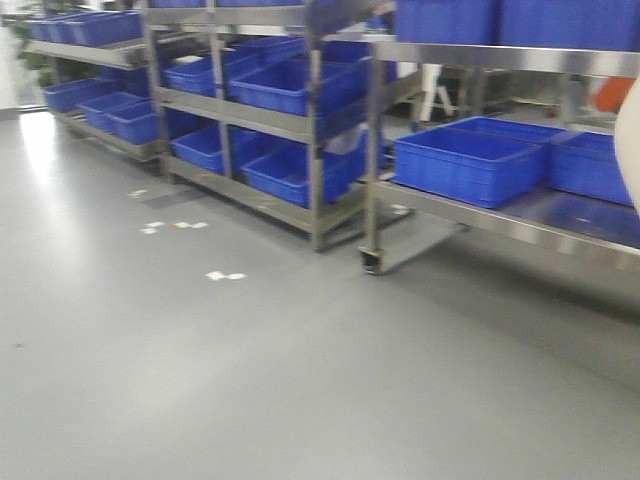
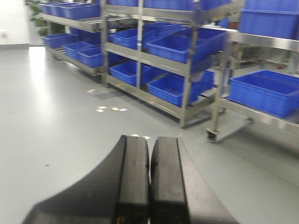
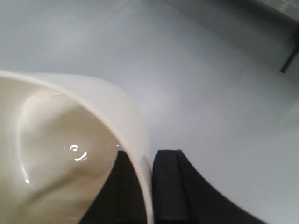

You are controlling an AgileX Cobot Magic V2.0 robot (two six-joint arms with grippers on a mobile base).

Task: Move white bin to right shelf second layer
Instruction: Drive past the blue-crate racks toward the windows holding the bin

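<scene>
The grey floor (image 1: 200, 380) is taking up most of the front view and is lying bare under both wrist cameras. Steel racks (image 1: 315, 130) are standing in a row along its far side, running from the left background toward the right foreground. All three views are showing some blur.

Blue crates (image 1: 465, 165) are sitting on the rack levels, several to a level. Two of them are resting side by side on the low level of the nearest rack on the right.

The white bin (image 3: 60, 140) is hanging above the floor, well apart from the racks in the right wrist view. It is tilting so that its glossy inside is facing the camera. A cream-white edge is also showing at the right border of the front view, too blurred to identify with certainty.

The right gripper (image 3: 148, 156) is clenching the bin's wall, with one finger inside the rim and the other outside. The left gripper (image 2: 149, 140) is holding its fingers pressed together with nothing between them, over open floor.

A caster (image 1: 371, 261) is carrying the nearest rack's corner post. Small white scraps (image 1: 225, 275) are lying scattered on the floor before the middle rack.
</scene>
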